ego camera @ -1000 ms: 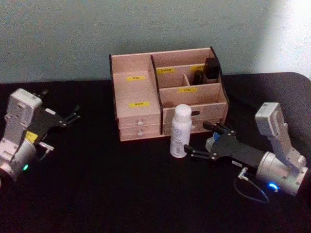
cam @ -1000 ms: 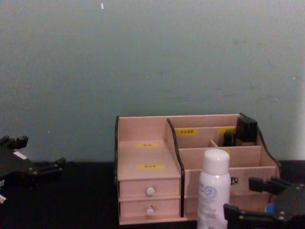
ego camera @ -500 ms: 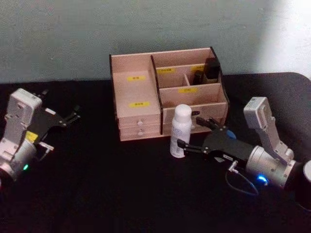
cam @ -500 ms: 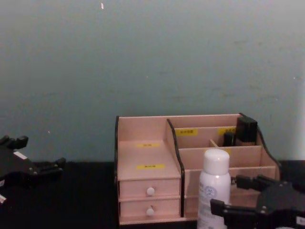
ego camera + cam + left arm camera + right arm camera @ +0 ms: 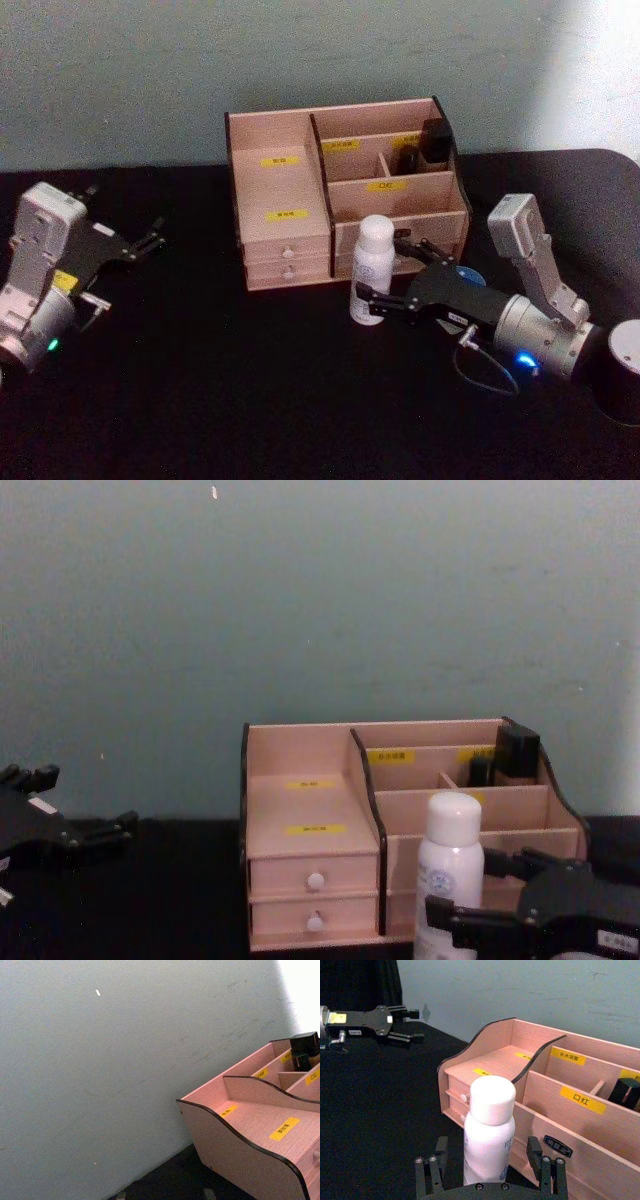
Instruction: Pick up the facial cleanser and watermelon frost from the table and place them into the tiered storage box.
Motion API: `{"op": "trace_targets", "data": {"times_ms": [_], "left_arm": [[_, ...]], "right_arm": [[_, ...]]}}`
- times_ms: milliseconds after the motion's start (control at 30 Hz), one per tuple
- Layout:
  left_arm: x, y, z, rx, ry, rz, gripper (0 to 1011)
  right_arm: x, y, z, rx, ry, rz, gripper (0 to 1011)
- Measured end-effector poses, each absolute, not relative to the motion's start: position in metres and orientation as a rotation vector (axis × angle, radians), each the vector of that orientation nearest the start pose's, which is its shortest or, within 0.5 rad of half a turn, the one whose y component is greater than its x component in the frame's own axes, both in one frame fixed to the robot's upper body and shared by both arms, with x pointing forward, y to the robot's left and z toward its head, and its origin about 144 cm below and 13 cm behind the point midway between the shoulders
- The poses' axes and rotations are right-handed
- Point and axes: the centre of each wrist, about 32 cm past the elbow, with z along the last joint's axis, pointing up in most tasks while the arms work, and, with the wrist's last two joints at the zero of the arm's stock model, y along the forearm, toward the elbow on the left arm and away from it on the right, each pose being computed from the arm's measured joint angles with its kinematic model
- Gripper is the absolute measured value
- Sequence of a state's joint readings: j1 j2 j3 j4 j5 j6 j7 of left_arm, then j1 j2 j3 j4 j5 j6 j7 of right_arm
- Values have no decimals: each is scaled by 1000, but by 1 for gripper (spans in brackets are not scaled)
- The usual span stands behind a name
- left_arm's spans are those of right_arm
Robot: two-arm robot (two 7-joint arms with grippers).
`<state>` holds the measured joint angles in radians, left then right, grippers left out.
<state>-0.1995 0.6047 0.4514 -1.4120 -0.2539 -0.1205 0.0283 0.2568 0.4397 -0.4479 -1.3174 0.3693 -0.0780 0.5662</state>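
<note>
A white bottle with a white cap, the facial cleanser (image 5: pixel 372 270) (image 5: pixel 490 1135) (image 5: pixel 449 870), stands upright on the black table just in front of the tiered storage box (image 5: pixel 285 190) (image 5: pixel 485 1060) (image 5: pixel 310 800) (image 5: pixel 250 1125). My right gripper (image 5: pixel 383 272) (image 5: pixel 487 1167) (image 5: pixel 465 890) is open, with one finger on each side of the bottle's lower body and a gap on both sides. A dark bottle-like item (image 5: pixel 434 140) (image 5: pixel 515 755) stands in the box's back right compartment; I cannot tell whether it is the watermelon frost. My left gripper (image 5: pixel 152 236) (image 5: pixel 415 1025) rests open at the far left.
A small blue round thing (image 5: pixel 465 272) lies on the table beside the right gripper, close to the box's front right corner. A grey-green wall (image 5: pixel 320 600) rises behind the box. The black table (image 5: pixel 250 380) stretches between the two arms.
My right gripper has moved left along the table toward the white bottle, and its open fingers now stand on both sides of it. The bottle and left arm have not moved.
</note>
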Motion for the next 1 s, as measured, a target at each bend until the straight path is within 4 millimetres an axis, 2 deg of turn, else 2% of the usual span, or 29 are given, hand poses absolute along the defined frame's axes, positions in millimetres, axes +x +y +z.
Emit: {"op": "trace_targets", "data": {"times_ms": [1000], "left_arm": [[489, 310, 1140, 304, -285, 1248, 1001]], "right_arm": [[520, -256, 1121, -159, 19, -708, 1003]]}}
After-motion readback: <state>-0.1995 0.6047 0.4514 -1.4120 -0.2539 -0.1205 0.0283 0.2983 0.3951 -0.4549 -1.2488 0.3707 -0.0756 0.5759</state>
